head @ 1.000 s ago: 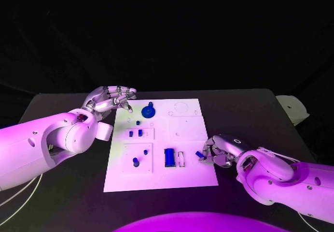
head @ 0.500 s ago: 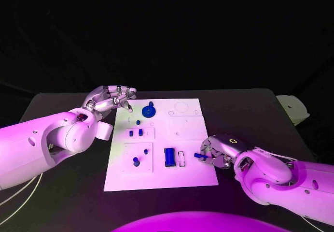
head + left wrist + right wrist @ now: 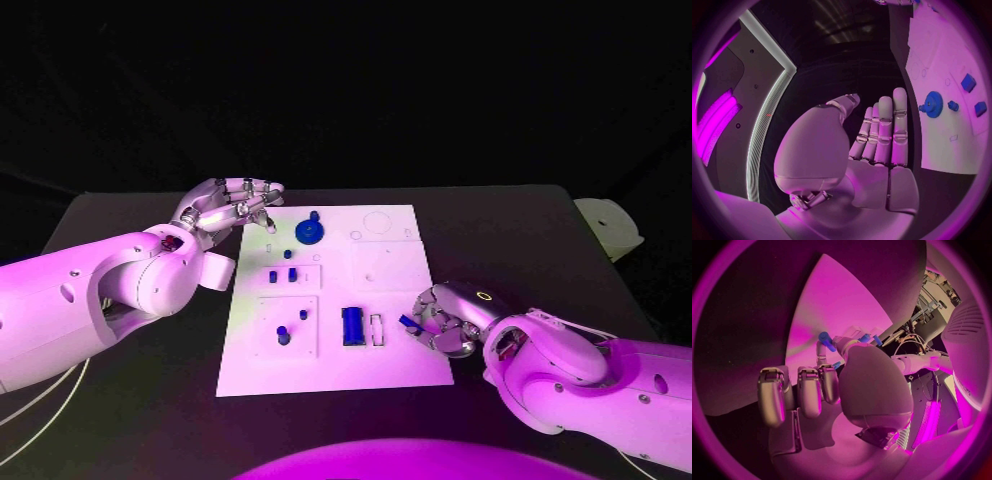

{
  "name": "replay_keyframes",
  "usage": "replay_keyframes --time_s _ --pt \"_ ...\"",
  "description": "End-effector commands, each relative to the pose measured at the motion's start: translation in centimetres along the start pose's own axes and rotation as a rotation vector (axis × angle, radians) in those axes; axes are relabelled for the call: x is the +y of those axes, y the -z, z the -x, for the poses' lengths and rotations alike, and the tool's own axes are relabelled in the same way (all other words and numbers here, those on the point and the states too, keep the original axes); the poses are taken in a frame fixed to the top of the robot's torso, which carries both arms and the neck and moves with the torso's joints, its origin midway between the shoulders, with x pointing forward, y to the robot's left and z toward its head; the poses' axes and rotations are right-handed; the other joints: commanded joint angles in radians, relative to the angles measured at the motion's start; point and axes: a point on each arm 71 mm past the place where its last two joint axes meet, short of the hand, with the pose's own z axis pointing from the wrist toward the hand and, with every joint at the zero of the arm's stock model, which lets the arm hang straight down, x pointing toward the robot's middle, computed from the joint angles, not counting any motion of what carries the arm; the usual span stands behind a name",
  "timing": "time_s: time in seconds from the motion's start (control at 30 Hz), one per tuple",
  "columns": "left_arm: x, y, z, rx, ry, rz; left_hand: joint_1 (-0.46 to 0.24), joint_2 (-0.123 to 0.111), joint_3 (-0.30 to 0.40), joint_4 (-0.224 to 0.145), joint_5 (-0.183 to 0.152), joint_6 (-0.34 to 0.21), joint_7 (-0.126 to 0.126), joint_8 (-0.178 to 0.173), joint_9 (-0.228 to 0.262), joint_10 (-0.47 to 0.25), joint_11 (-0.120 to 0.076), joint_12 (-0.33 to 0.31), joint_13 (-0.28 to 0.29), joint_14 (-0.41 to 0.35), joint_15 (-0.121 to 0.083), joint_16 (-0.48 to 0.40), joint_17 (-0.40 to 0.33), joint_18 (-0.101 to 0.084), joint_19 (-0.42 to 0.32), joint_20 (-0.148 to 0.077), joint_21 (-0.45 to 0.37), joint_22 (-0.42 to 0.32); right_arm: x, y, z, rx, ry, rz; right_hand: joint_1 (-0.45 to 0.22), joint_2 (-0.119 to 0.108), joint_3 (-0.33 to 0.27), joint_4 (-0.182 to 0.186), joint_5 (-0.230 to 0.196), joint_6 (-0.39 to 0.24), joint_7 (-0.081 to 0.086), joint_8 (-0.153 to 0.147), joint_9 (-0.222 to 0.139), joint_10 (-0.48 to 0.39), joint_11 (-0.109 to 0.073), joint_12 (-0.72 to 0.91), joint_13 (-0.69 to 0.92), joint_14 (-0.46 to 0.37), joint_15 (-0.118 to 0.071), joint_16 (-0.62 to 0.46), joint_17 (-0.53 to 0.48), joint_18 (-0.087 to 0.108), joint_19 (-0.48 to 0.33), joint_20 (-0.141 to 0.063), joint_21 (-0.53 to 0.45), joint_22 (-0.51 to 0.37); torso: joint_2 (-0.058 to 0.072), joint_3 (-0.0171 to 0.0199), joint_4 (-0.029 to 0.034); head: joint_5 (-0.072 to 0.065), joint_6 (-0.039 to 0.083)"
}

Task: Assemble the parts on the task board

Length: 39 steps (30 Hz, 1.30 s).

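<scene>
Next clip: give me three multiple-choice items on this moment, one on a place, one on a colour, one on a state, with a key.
1. Where does the gear lie?
A. far end of the board
B. near end
C. off the board

2. What colour is the long block?
A. white
B. blue
C. black

3. What is the right hand doing?
A. lying flat
B. holding a small peg
C. lifting the board

Key: A, it lies near the left hand, farthest from the robot; B, it looks blue like the gear; B, the peg sits at the fingertips.
</scene>
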Motion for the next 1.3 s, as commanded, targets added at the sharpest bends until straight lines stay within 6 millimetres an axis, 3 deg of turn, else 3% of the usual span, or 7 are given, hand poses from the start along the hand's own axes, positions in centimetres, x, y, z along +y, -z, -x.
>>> replay_keyframes --time_s 0.03,0.4,0.43,0.5,0.73,0.77,1.3 --pt "-0.1 0.0 -0.3 0.018 0.006 -0.006 0.011 0.0 0.0 -0.003 0.001 -0.006 -0.001 0.004 -0.002 -0.007 0.001 0.006 0.001 -0.004 -0.001 0.005 -0.002 0.006 0.004 -0.001 -0.004 -0.002 0.3 0.0 0.0 -0.002 -0.09 -0.032 -0.012 0.0 0.131 -0.126 -0.004 0.003 -0.008 0.003 0.008 0.028 0.001 0.004 0.171 0.09 0.001 -0.003 0.191 -0.008 0.095 0.001 0.003 0.254 0.001 0.0005 -0.0012 0.002 0.0" --pt "-0.1 -0.1 -0.5 0.022 0.007 -0.006 0.013 0.0 0.001 -0.004 0.001 -0.006 -0.001 0.005 -0.002 -0.007 0.001 0.007 0.001 -0.004 -0.001 0.005 -0.002 0.006 0.005 -0.001 -0.004 -0.002 1.7 -0.8 -0.8 0.05 -0.193 -0.038 -0.045 -0.01 0.131 -0.133 -0.001 0.004 -0.009 0.005 0.013 0.027 0.001 0.004 0.171 0.089 0.001 -0.003 0.189 -0.006 0.093 0.0 -0.003 0.252 0.0 0.0002 -0.0005 0.0 -0.001" --pt "-0.1 -0.1 -0.5 0.023 0.007 -0.006 0.013 0.0 0.001 -0.004 0.001 -0.006 -0.001 0.005 -0.002 -0.007 0.001 0.007 0.001 -0.004 -0.001 0.005 -0.002 0.006 0.005 -0.001 -0.004 -0.002 1.8 -0.9 -0.9 0.058 -0.201 -0.039 -0.063 -0.013 0.126 -0.134 0.026 0.004 -0.01 0.006 0.015 0.028 0.0 0.004 0.171 0.089 0.0 -0.003 0.189 -0.006 0.093 0.0 -0.004 0.252 0.001 0.0002 0.0001 0.001 -0.002" --pt "-0.1 -0.1 -0.5 0.024 0.007 -0.006 0.013 0.0 0.001 -0.004 0.001 -0.006 -0.001 0.005 -0.002 -0.007 0.001 0.007 0.001 -0.004 -0.001 0.005 -0.002 0.006 0.005 -0.001 -0.004 -0.002 2.0 -1.1 -1.2 0.072 -0.212 -0.04 -0.072 -0.013 0.122 -0.134 0.033 0.005 -0.01 0.007 0.015 0.028 0.0 0.005 0.172 0.089 0.0 -0.003 0.19 -0.007 0.093 0.0 -0.003 0.253 0.001 0.0008 0.0003 0.001 -0.002" --pt "-0.1 -0.1 -0.6 0.026 0.008 -0.005 0.013 0.0 0.001 -0.004 0.001 -0.006 -0.001 0.005 -0.002 -0.007 0.001 0.007 0.001 -0.004 -0.001 0.005 -0.002 0.006 0.005 -0.001 -0.004 -0.002 2.5 -1.7 -1.7 0.096 -0.231 -0.042 -0.153 -0.007 0.094 -0.101 0.032 0.016 -0.011 0.007 0.016 0.033 -0.001 0.013 0.177 0.09 0.0 -0.002 0.192 -0.007 0.094 -0.001 0.0 0.253 0.002 0.0015 -0.0013 0.004 -0.003" --pt "-0.1 -0.1 -0.6 0.026 0.008 -0.005 0.013 0.0 0.001 -0.004 0.001 -0.006 -0.001 0.005 -0.002 -0.007 0.001 0.007 0.001 -0.004 -0.001 0.005 -0.002 0.006 0.005 -0.001 -0.004 -0.002 2.6 -1.8 -1.8 0.101 -0.232 -0.041 -0.169 -0.008 0.084 -0.096 0.051 0.019 -0.013 0.007 0.016 0.033 -0.002 0.014 0.178 0.09 -0.001 -0.002 0.193 -0.007 0.094 -0.002 0.0 0.253 0.002 0.0014 -0.0011 0.003 -0.004" --pt "-0.1 -0.1 -0.6 0.027 0.008 -0.004 0.013 0.0 0.001 -0.004 0.001 -0.005 -0.001 0.006 -0.002 -0.009 0.001 0.009 0.001 -0.005 -0.001 0.006 -0.002 0.006 0.005 -0.001 -0.004 -0.002 3.1 -2.4 -2.3 0.126 -0.229 -0.038 -0.232 -0.013 0.032 -0.06 0.047 0.033 -0.015 0.011 0.018 0.036 -0.003 0.018 0.181 0.091 -0.003 -0.001 0.196 -0.007 0.095 -0.003 0.001 0.254 0.001 0.0011 -0.0014 0.007 -0.013"
